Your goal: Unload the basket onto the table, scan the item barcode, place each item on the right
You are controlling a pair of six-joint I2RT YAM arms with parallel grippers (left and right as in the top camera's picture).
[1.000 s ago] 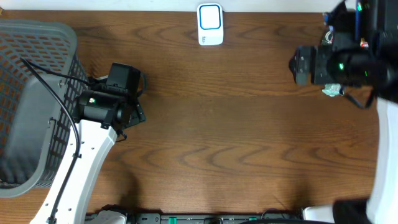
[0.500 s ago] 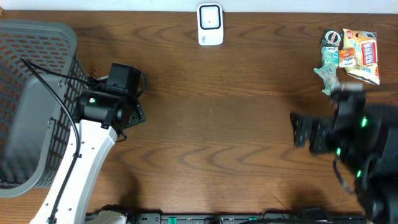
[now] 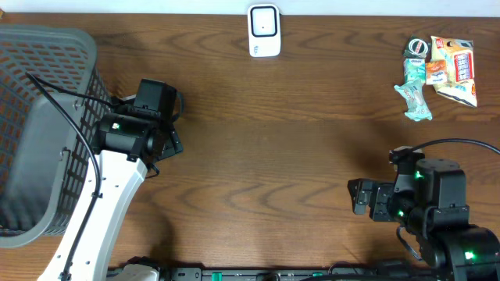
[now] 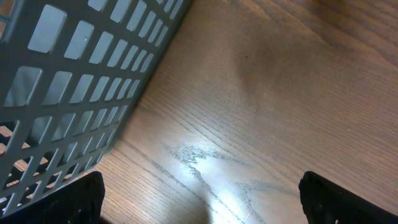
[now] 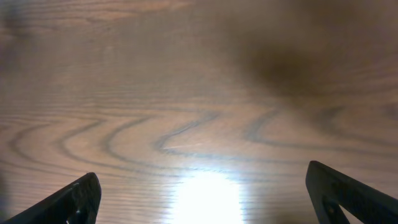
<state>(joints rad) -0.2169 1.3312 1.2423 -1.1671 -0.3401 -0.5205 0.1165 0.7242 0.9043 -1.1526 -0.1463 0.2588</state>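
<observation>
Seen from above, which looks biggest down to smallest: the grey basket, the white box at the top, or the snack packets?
1. grey basket, by far the largest.
2. snack packets, taken as one pile.
3. white box, clearly the smallest.

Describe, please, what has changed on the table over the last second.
The right gripper swung from above the snacks at the far right back to the near edge, open and empty, leaving the snacks in plain view. The left gripper, basket and scanner stayed put.
</observation>
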